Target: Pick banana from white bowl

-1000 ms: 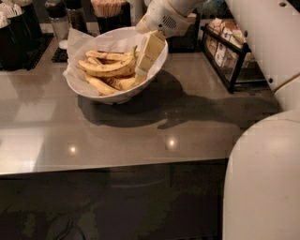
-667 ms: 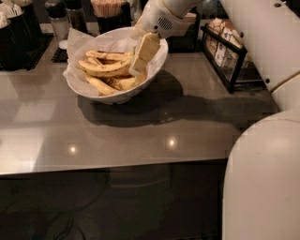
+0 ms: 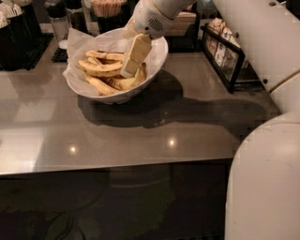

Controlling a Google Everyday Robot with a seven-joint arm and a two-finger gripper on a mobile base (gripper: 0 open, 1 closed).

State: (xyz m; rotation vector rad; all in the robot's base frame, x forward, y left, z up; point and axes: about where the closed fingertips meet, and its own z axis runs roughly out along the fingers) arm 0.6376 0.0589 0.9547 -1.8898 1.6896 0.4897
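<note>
The white bowl (image 3: pixel 158 55) stands at the back of the grey counter, lined with crinkled white paper and holding several speckled yellow bananas. The long curved banana (image 3: pixel 99 68) lies across the middle of the pile. My gripper (image 3: pixel 129 71) reaches down into the bowl from the upper right. Its cream tip is among the bananas, at the right end of the long one, and hides part of the fruit under it. From here I cannot make out whether it touches or holds any banana.
A black wire basket (image 3: pixel 226 52) with packets stands to the right of the bowl. Dark containers (image 3: pixel 18 26) and a cup of sticks (image 3: pixel 108 8) line the back. My white arm and body (image 3: pixel 267 140) fill the right side. The counter's front edge (image 3: pixel 117 165) runs below.
The gripper has moved a little to the left, from the right rim toward the middle of the bananas. The bowl and bananas have not visibly shifted.
</note>
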